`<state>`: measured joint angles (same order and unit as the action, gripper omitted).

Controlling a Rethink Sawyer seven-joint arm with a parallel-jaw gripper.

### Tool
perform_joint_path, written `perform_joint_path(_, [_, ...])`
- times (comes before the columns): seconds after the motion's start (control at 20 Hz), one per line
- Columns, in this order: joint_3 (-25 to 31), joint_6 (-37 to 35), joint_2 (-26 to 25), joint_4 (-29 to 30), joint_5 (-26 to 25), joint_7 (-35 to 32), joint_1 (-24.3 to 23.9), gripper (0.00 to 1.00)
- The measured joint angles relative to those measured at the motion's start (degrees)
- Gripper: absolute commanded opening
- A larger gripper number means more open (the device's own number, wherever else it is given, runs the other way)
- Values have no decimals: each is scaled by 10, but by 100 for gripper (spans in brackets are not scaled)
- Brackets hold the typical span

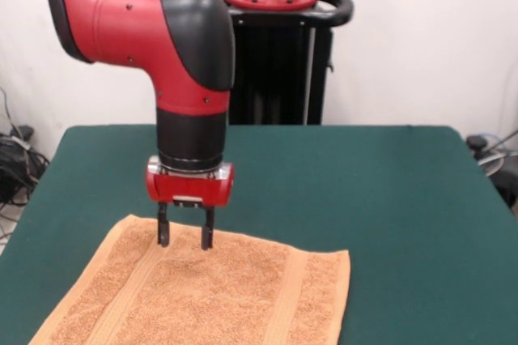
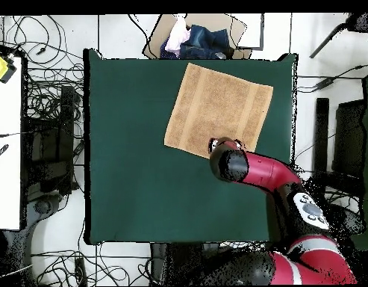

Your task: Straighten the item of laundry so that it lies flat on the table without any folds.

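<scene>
The orange-tan towel (image 1: 210,296) lies spread on the dark green table (image 1: 388,199), at the near left in the front view, with two flat woven bands running across it. In the overhead view the towel (image 2: 216,105) lies flat at the table's (image 2: 134,164) top right, slightly rotated. My gripper (image 1: 184,238) hangs straight down over the towel's far edge, fingers (image 1: 163,233) fully open and empty, tips at or just above the cloth. In the overhead view the arm's black wrist hides the gripper, near the towel's bottom right edge.
The robot's pedestal (image 1: 279,53) stands behind the table. A cardboard box with clothes (image 2: 198,37) sits beyond the table's top edge in the overhead view. Cables lie on the floor at the left (image 2: 45,97). A white desk (image 2: 6,134) stands at the far left.
</scene>
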<state>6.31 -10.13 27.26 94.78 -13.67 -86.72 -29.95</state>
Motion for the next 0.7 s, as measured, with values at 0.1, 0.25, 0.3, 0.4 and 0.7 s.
perform_joint_path(0.1, [0, 0, -7, -3, 0, 0, 6, 100])
perform_joint_path(0.25, [0, 0, -15, -8, 0, 0, 13, 100])
perform_joint_path(0.3, [0, 0, -17, -9, 0, 0, 15, 100])
perform_joint_path(0.4, [-1, 0, -23, -14, 0, 0, 18, 100])
perform_joint_path(0.7, [-1, -1, -63, -50, 8, 0, 22, 100])
